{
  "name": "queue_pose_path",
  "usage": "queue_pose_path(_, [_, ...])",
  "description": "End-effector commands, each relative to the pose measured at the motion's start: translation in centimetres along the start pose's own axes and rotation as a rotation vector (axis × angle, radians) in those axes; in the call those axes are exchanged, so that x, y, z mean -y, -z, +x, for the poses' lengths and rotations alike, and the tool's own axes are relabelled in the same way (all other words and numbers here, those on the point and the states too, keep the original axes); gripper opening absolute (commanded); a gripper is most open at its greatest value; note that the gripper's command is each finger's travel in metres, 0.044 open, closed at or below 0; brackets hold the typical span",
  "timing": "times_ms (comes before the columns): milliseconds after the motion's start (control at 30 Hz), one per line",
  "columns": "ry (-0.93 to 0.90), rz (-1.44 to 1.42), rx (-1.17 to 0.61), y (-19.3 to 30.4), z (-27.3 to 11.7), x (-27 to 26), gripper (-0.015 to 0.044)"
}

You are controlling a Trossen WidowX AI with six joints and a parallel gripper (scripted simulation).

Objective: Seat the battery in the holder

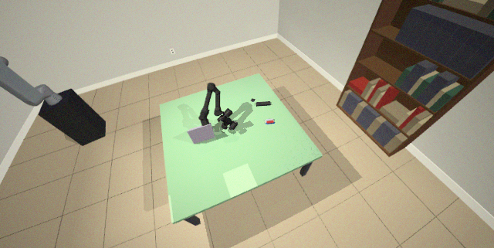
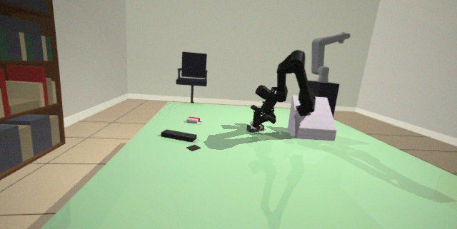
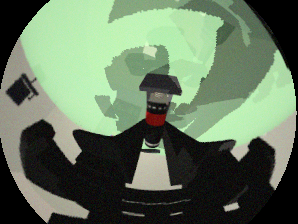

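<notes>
My gripper is low over the table. In the wrist view it is shut on the battery, a dark cylinder with a red band, gripped around its middle. The dark holder shows beyond the fingertips as a raised end wall, with a coiled spring in front of it. The battery points lengthwise at the spring. The near end, with a pale rim, shows between the fingers. The fingers hide the holder's sides and lip, so I cannot tell whether the battery lies flat in it.
A lavender block stands beside the arm. Away from the gripper lie a black bar, a small dark square and a red and white item on the green table.
</notes>
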State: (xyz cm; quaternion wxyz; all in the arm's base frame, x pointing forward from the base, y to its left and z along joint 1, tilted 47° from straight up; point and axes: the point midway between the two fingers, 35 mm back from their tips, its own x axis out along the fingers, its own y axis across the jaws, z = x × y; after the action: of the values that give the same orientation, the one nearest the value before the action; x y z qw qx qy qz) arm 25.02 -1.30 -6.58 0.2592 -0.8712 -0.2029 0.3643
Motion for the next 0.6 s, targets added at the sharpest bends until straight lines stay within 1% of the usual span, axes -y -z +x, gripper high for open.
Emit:
queue_pose_path(0, [-0.003, 0.01, 0.006, -0.69, -0.23, 0.09, 0.008])
queue_pose_path(567, [-0.018, 0.011, 0.013, -1.43, -0.62, 0.11, 0.008])
